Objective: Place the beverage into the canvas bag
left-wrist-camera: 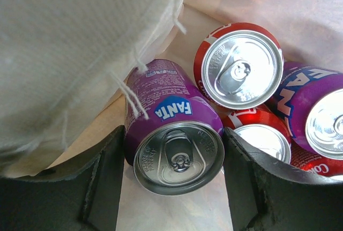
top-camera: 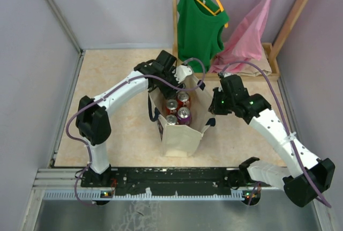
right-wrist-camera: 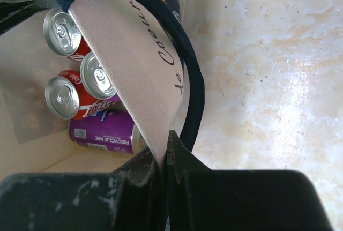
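While right hand [right-wrist-camera: 163, 161] pinches canvas bag [right-wrist-camera: 136, 75] rim, Fanta can [left-wrist-camera: 171, 134] is held tilted in left hand [left-wrist-camera: 174, 183].

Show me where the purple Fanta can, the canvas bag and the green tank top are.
purple Fanta can [left-wrist-camera: 178, 158]: left wrist view, silver lid.
canvas bag [top-camera: 181, 141]: top view, near side wall.
green tank top [top-camera: 197, 30]: top view, chest.

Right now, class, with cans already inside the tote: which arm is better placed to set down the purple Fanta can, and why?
The left. Its left gripper is down inside the canvas bag, fingers closed on the purple Fanta can. The right gripper is shut on the bag's rim, holding it open, so it is likely best kept there.
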